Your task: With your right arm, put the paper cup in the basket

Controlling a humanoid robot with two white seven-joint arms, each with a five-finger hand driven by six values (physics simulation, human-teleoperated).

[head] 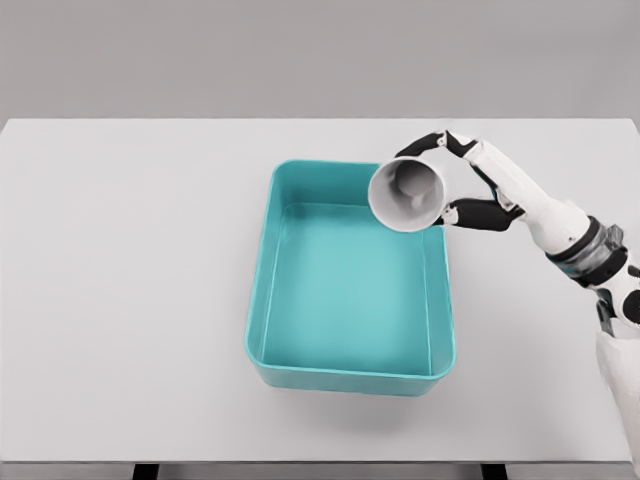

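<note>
A single head view looked steeply down from above the near edge of the white table (120, 300). It faced forward across the table toward a plain grey backdrop beyond the far edge. The teal basket (350, 372) sat mid-frame, slightly right of centre, at moderate range, with table visible all around it.

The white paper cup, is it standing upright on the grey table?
No, the white paper cup is tilted, held by the right hand over the teal plastic basket.

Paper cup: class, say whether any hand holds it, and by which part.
The right hand holds the paper cup by its side wall, fingers above and thumb below, tipped over the teal basket's far right corner.
</note>
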